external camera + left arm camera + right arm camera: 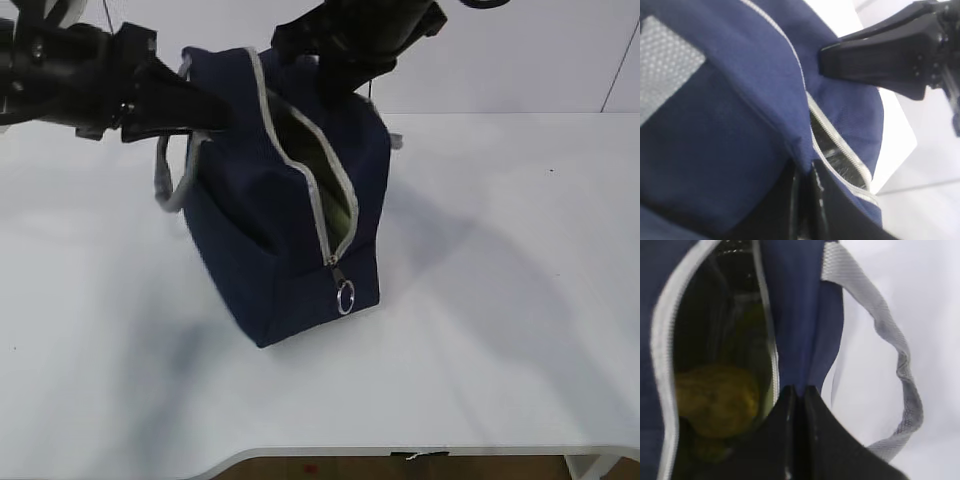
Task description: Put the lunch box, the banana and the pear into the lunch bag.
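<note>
One large boxy navy fabric lunch bag hangs above the white surface, zipper open along the top, metal ring pull hanging at the near end. Two hands are on it. The left hand is closed, pinching the navy fabric at the bag's left rim; the right hand is closed too, clamped on the fabric edge at the right rim, just beside one grey webbing handle. A second grey handle loops out on the left in the exterior view, so two handles counted.

Progress: looks late in the task. No lunch box, banana or pear lies on the surface in the exterior view. The right wrist view looks down the opening and shows one rounded yellow-orange shape at the bottom, likely the pear; greenish-yellow tones beside it could be the banana, cannot tell. Lunch box not made out inside, too dark. Judgement: items probably all in; only releasing the bag or zipping appears left.

Counts: one bag, two handles, one ring pull, two hands, one fruit shape clearly seen.
</note>
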